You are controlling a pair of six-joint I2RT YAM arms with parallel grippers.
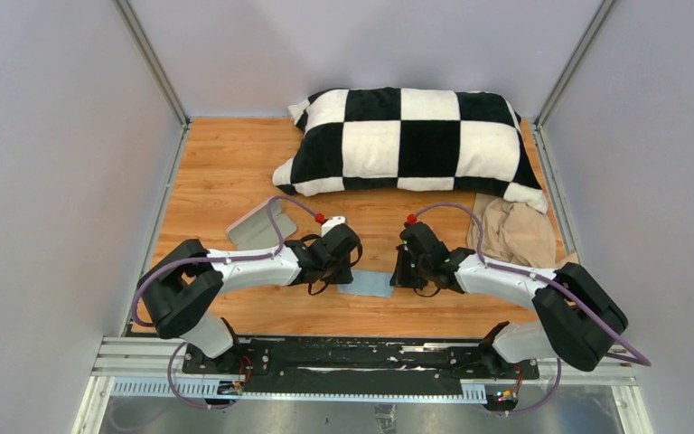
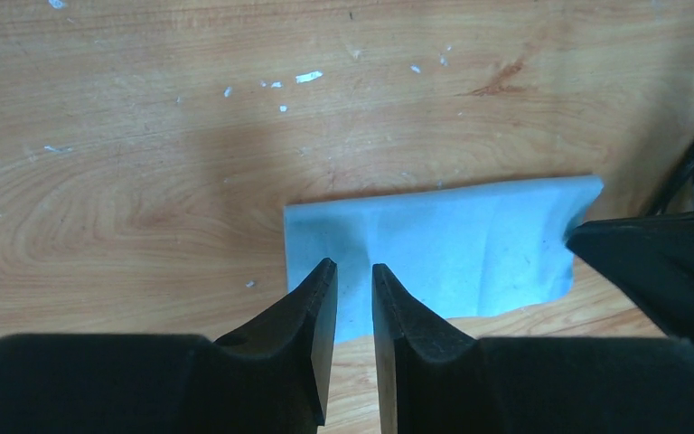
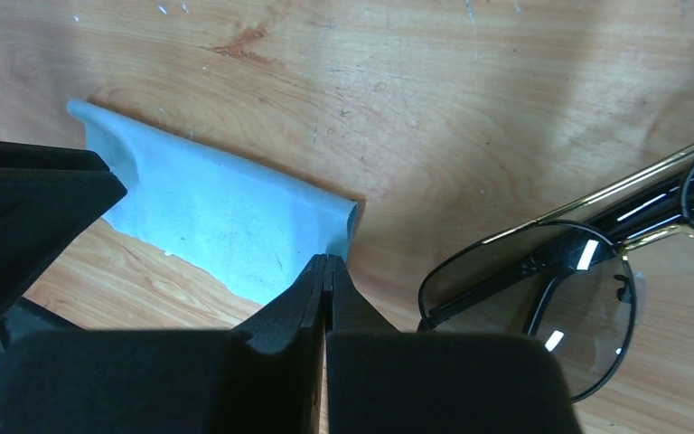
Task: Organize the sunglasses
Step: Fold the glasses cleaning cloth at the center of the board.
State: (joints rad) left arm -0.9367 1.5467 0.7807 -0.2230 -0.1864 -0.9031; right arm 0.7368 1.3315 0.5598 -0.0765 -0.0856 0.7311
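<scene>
On wood table (image 3: pixel 470 108), thin-framed dark-lensed sunglasses (image 3: pixel 533 298) lie; left pincer (image 2: pixel 354 271) parted, right pincer (image 3: pixel 327 262) closed

The table (image 2: pixel 99 181) is seen as grained, scuffed wood, the cloth (image 2: pixel 452 235) as matt fabric. Glossy lenses and thin shiny metal are shown by the sunglasses (image 3: pixel 560 271).

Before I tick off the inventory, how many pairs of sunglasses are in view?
1: the sunglasses lie on the table near the cloth, seen only from the right wrist. More could hide under the pillow.
</scene>
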